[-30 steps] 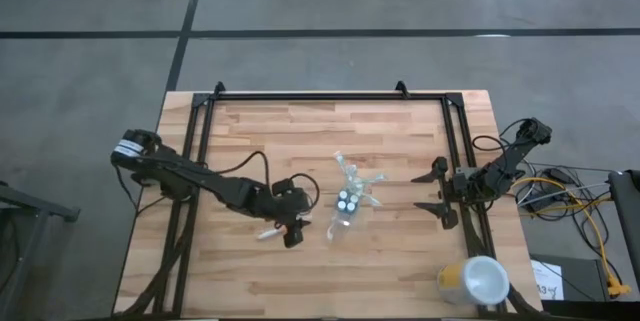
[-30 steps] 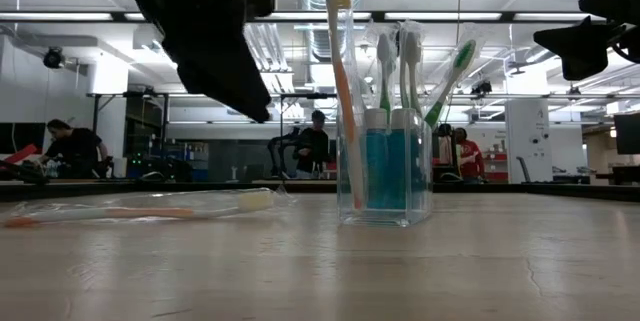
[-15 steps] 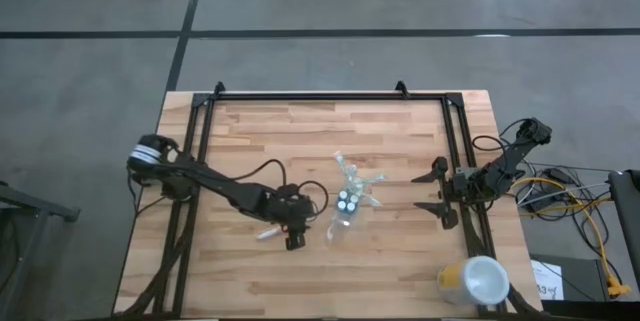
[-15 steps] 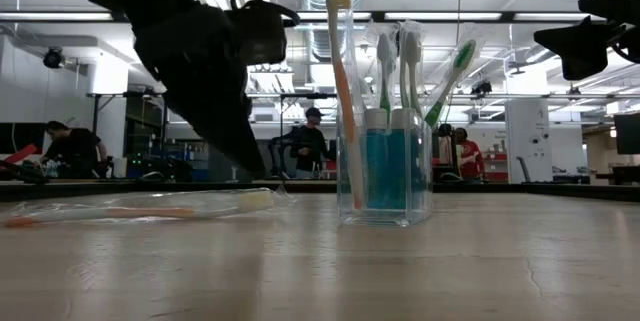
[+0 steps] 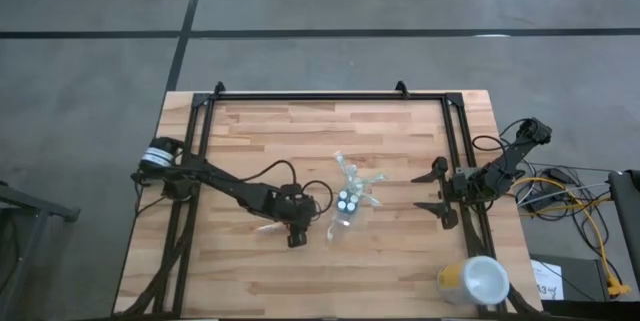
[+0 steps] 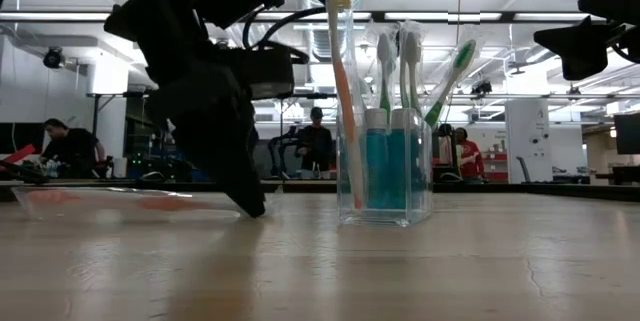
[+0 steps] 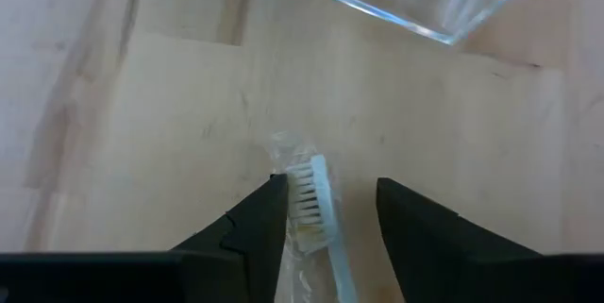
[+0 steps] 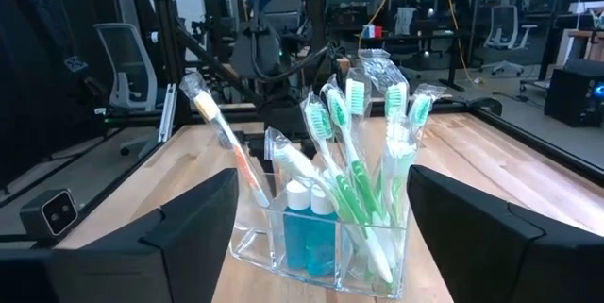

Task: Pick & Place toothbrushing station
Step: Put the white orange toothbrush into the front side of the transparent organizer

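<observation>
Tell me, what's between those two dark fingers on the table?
In the left wrist view, a wrapped toothbrush's bristle head lies on the wood between the left gripper's open fingers, which straddle it, not yet closed.

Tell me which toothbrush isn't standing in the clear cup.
The plastic-wrapped toothbrush lying flat on the wooden table, between the left gripper's open fingers. The others stand upright in the clear plastic cup.

A clear cup [image 6: 385,176] stands upright mid-counter, packed with wrapped green-and-white brushes [image 8: 351,166] and blue-grey, white-capped tubes [image 8: 300,229]. One wrapped brush [image 7: 312,210] lies flat beside it, between the fingers of my left end effector [image 7: 326,210].
</observation>
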You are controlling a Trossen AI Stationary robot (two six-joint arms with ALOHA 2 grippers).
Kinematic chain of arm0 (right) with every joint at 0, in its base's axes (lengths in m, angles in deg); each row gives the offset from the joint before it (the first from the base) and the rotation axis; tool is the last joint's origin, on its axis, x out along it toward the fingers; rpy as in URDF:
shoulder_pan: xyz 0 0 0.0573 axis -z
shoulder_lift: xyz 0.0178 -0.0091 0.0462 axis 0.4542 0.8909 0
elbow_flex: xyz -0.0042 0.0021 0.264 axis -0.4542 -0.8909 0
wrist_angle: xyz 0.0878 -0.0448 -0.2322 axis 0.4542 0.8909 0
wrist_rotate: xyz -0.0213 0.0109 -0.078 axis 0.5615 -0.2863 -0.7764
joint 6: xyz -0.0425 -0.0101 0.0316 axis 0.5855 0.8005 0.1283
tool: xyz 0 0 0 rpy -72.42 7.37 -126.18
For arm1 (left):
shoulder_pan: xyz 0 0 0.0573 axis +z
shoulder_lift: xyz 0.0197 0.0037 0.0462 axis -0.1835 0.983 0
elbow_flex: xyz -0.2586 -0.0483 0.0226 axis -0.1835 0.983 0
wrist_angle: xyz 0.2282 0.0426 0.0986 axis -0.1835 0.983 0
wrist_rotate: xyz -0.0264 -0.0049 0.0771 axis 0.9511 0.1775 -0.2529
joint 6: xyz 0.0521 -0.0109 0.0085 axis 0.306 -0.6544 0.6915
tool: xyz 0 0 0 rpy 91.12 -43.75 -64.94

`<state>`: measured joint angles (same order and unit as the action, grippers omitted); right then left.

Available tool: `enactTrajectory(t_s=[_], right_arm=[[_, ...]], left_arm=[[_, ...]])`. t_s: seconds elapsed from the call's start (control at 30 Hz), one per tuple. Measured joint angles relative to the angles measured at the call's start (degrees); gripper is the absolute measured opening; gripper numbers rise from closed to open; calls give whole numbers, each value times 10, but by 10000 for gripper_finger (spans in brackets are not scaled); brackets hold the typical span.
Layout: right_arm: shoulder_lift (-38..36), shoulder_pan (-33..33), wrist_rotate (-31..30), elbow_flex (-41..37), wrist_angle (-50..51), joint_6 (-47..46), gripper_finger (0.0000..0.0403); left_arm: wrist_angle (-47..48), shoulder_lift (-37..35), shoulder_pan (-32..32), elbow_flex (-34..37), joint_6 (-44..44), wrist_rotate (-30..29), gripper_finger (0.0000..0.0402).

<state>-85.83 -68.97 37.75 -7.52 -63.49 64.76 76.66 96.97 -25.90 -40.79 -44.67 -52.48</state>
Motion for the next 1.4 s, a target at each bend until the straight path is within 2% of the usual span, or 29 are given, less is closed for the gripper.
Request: enactTrajectory(t_s=[0.13,0.43,0.6,0.87,1.1,1.23,1.4], right_arm=[[0,0,0,0,0,3,297],[0,0,0,0,0,3,308],[0,0,0,0,0,1,311],[0,0,0,0,0,2,300],[0,0,0,0,0,0,298],[0,0,0,0,0,3,305],[0,0,0,0,0,0,311]], left_arm=[[-1,3,0,0,12,9,145],[13,-8,0,0,26,10,48],[15,-16,0,0,30,8,9],[24,-68,0,-4,30,6,3],[17,-170,0,-2,34,-33,3],[-38,-235,0,-1,83,-40,3],[-161,-283,-1,2,177,-31,2]])
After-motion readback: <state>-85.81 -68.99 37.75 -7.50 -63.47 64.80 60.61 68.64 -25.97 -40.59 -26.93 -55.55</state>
